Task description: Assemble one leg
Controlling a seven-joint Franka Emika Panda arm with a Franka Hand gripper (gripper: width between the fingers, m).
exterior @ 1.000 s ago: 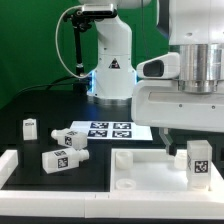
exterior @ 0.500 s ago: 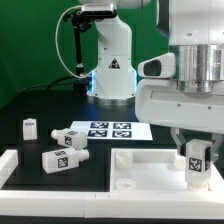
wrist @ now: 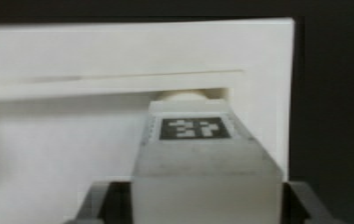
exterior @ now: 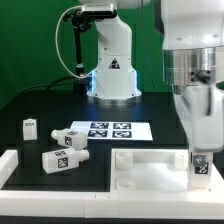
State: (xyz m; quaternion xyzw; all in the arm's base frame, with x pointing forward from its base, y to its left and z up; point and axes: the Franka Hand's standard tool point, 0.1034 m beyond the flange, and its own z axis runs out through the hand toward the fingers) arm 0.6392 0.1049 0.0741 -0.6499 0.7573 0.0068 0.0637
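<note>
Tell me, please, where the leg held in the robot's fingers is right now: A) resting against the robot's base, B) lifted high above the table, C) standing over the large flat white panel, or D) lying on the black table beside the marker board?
C: the small white rectangular plastic leg with a black-and-white tag stands upright between the fingers over the large flat white panel.
</note>
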